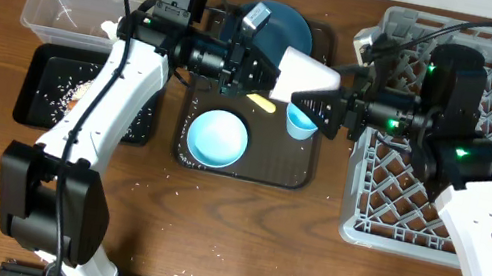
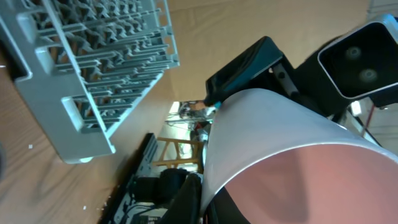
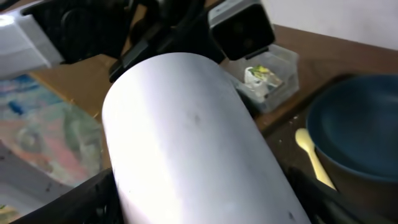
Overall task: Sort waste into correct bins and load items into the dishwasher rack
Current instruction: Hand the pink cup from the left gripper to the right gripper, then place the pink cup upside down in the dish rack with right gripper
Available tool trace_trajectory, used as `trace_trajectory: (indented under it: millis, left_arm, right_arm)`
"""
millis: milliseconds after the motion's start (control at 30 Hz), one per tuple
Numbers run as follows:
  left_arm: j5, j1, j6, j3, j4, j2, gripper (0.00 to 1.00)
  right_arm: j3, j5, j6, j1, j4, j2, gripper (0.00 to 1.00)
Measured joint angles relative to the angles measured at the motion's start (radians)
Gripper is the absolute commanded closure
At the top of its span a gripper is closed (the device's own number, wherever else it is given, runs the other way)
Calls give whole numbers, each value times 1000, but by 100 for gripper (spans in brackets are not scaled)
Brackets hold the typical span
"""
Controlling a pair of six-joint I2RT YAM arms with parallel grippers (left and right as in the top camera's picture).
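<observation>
Grained wooden table (image 1: 238, 243); smooth tapered pink cup (image 1: 309, 71) in left tool (image 1: 268, 73).

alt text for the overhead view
Over a dark brown tray, the left hand holds a pink cup on its side out to the right hand. A light blue bowl sits on the tray; a grey rack is at right.
</observation>
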Motion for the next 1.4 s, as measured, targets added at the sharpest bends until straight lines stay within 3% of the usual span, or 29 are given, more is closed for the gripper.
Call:
trace_trajectory:
  millis: [233, 300, 467, 867, 1133, 1400]
  left_arm:
    - [22, 3, 0, 0, 1, 0, 83]
    - [24, 3, 1, 0, 2, 0, 77]
    - [32, 3, 0, 0, 2, 0, 71]
    - [-5, 3, 0, 0, 2, 0, 65]
    - [-89, 2, 0, 0, 1, 0, 65]
    - [-372, 2, 2, 0, -52, 0, 60]
  right_arm:
    - [0, -32, -1, 0, 35, 1, 36]
    - [1, -34, 0, 0, 40, 1, 37]
    - [1, -26, 0, -2, 45, 1, 42]
    - [1, -24, 10, -184, 13, -27, 47]
    - [4, 138, 35, -330, -232, -106, 46]
    - [104, 547, 42, -361, -622, -130, 46]
